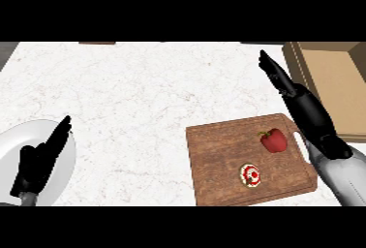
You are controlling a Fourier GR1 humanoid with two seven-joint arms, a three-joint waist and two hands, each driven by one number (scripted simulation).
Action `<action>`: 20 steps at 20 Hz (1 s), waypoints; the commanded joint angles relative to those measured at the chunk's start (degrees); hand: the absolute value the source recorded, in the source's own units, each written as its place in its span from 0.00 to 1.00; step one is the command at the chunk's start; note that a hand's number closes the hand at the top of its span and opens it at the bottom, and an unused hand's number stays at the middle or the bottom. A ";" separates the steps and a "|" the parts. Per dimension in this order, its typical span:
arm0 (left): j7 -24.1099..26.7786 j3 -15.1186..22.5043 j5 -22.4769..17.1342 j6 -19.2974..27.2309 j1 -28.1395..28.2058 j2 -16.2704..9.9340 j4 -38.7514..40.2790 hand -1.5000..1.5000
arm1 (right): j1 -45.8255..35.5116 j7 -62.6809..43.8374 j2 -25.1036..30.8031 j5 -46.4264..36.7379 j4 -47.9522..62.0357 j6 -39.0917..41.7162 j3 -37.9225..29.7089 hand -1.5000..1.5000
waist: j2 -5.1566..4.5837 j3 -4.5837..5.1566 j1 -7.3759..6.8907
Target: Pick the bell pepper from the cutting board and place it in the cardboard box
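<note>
- On the near-right of the surface (pixel 143 87): wooden cutting board (pixel 221 164), handle end pointing right.
- Red bell pepper (pixel 274 141) lies on the board's far-right part, untouched. Just nearer and left of it on the same board is a small round red-and-white food item (pixel 250 175); can't identify it.
- Right robot hand (pixel 286 82) is past the board's far-right corner, fingers straight and open, holding nothing. It hangs between board and cardboard box (pixel 325 87), farther out than the pepper; the forearm crosses the board's right edge.
- My read: pick not started. The hand has to come back nearer and left to get over the pepper.
- Box sits at the far-right edge, top open, only partly in view. The visible inside shows nothing in it; the rest is cut off.
- Left robot hand (pixel 43 160) near-left, open, fingers straight, resting over a white plate (pixel 22 140). No food seen on the plate's uncovered part.
- Short carry to the box, which is just right of the board.
</note>
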State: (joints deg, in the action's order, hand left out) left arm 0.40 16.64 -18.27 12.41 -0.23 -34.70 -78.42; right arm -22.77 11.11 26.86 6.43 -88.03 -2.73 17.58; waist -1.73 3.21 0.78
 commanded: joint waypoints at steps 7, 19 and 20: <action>-1.36 -6.85 -10.57 -0.60 -2.53 5.19 -6.13 0.50 | -1.00 11.03 16.33 -4.36 2.56 7.69 -9.95 0.00 | 2.53 -3.30 0.49; -6.89 -9.37 -12.42 -1.08 -2.17 3.20 -12.10 0.50 | 12.24 39.95 24.57 -7.35 1.73 21.02 -14.46 0.00 | 2.03 -3.18 -0.34; -6.36 -9.27 -12.32 0.36 -2.44 4.67 -12.51 0.50 | 12.72 39.23 27.20 -10.47 0.52 19.37 -14.70 0.00 | 2.15 -3.15 0.08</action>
State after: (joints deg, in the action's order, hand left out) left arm -5.44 7.30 -30.75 11.40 -2.42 -31.09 -89.60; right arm -11.02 49.10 47.25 4.51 -84.39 16.93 2.14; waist 0.18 -0.07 0.45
